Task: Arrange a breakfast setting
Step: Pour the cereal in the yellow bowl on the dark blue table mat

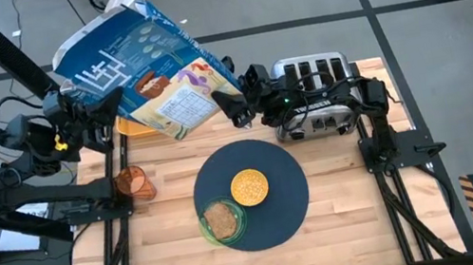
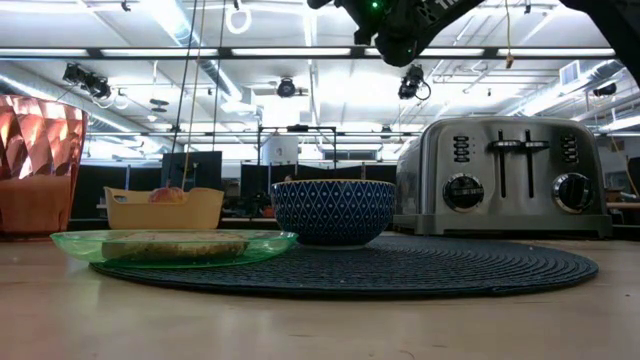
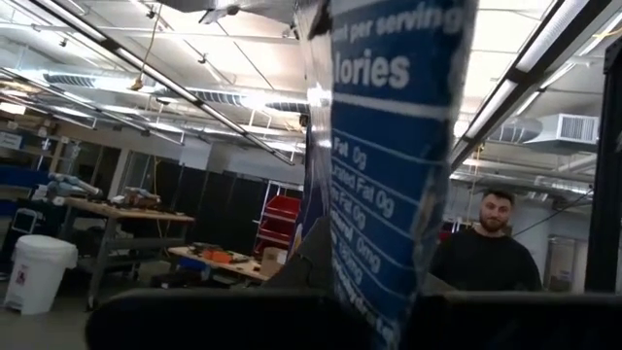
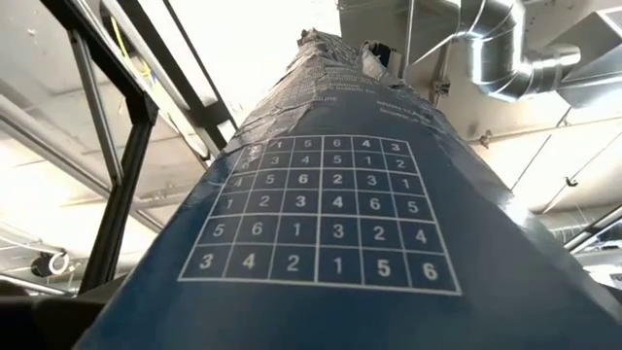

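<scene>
Left tool, upper left of the high view, is clamped shut on the side of a big blue cereal bag, held tilted in the air. Right tool sits at the bag's lower right corner, spread wide; can't tell whether it grips. Below, on the worktop: dark mat at frame centre, carrying the cereal bowl and the green plate with toast at its lower left. Orange tumbler left of the mat. Toaster upper right.
</scene>
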### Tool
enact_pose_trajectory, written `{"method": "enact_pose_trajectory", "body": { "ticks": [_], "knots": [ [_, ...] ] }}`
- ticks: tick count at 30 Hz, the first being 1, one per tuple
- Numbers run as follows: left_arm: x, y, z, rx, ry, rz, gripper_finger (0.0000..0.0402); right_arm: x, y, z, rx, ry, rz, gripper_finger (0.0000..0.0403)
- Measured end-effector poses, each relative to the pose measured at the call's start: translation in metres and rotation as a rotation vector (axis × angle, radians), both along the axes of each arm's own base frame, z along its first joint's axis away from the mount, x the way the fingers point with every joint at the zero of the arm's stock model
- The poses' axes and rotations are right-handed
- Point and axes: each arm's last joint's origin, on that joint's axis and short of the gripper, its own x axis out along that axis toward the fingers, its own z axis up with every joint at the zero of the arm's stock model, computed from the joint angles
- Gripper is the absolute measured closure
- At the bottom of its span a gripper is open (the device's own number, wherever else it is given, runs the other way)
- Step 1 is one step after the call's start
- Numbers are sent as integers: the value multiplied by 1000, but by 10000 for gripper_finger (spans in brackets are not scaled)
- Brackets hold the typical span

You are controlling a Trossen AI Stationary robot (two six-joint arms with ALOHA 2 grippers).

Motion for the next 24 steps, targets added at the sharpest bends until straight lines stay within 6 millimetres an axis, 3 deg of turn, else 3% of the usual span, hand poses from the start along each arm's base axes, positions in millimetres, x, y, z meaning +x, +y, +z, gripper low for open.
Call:
{"method": "enact_pose_trajectory", "body": {
  "ticks": [15, 24],
  "knots": [
    [1, 0, -1, 4, 15, -4, 265, -3, -1, 1, -25, -24, 10, 109],
    [-23, -3, 1, 24, -15, -34, 187, -21, -7, 17, -50, -58, 16, 110]
  ]
}}
